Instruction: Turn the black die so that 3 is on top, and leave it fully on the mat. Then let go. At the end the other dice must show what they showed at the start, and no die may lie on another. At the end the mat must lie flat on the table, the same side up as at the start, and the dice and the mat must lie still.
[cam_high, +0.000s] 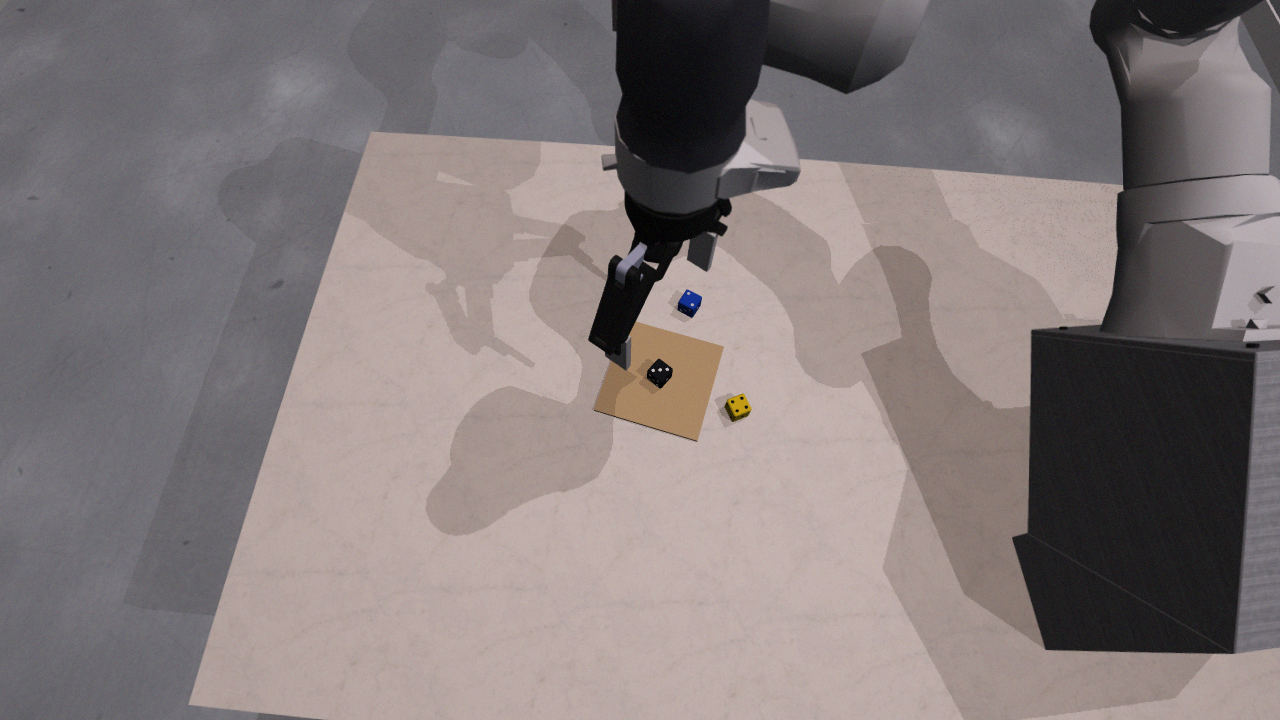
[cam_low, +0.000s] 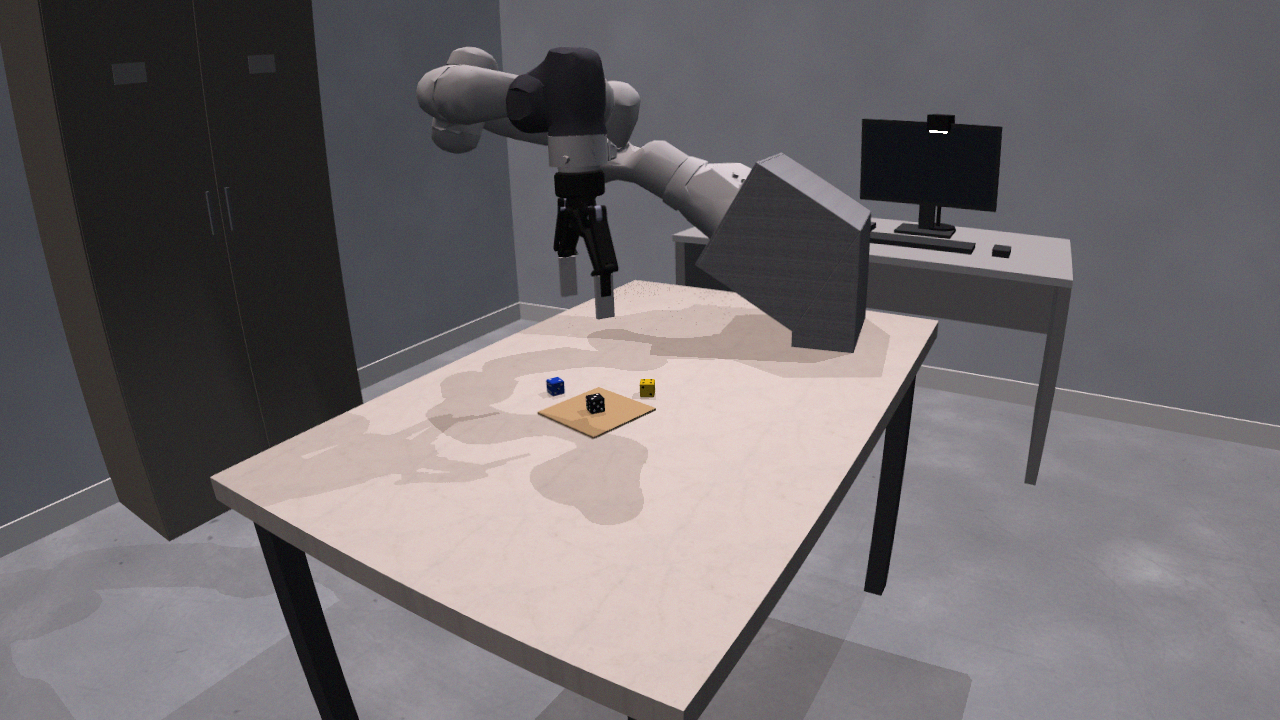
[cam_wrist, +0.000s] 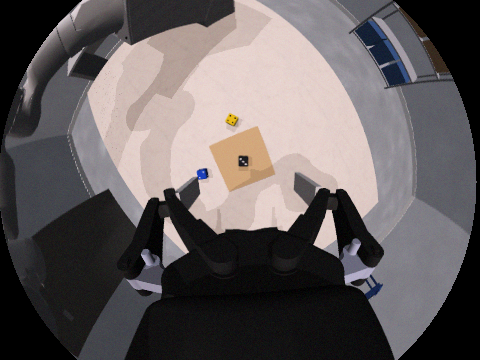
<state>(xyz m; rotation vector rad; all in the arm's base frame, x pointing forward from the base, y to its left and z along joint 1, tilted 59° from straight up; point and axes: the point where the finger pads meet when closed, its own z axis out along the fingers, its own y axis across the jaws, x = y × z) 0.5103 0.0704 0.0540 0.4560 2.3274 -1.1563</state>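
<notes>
The black die rests on the tan mat, near its middle, with three white pips on its top face. It also shows in the exterior view and the wrist view. The mat lies flat on the table. My gripper hangs high above the table, pointing down, open wide and empty. In the top view one finger shows at the mat's left corner; the other is partly hidden behind the wrist.
A blue die lies on the table behind the mat. A yellow die lies right of the mat. The dark robot base block stands at the far right of the table.
</notes>
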